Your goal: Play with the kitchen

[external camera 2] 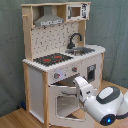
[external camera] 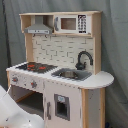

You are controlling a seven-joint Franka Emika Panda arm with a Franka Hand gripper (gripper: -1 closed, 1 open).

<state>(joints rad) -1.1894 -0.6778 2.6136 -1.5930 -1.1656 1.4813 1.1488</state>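
Note:
The kitchen point(external camera: 60, 55) of pale wood and white panels fills both exterior views. On its counter are the red-ringed hob point(external camera: 35, 66), the grey sink point(external camera: 70, 75) and the black faucet point(external camera: 84, 59). Above sit the hood point(external camera: 39, 27) and the microwave point(external camera: 72, 23). In the second exterior view the windowed oven door point(external camera 2: 62, 102) hangs tilted outward below the hob point(external camera 2: 52, 59). My gripper point(external camera 2: 80, 84) is at the door's upper right corner. Only the white arm point(external camera: 15, 112) shows at the first exterior view's lower left.
A grey curtain point(external camera 2: 112, 30) hangs behind the kitchen. The floor point(external camera 2: 15, 117) is wood. A white cupboard door with a dark panel point(external camera: 61, 106) stands under the sink. The rounded counter end point(external camera: 100, 79) juts out at the first exterior view's right.

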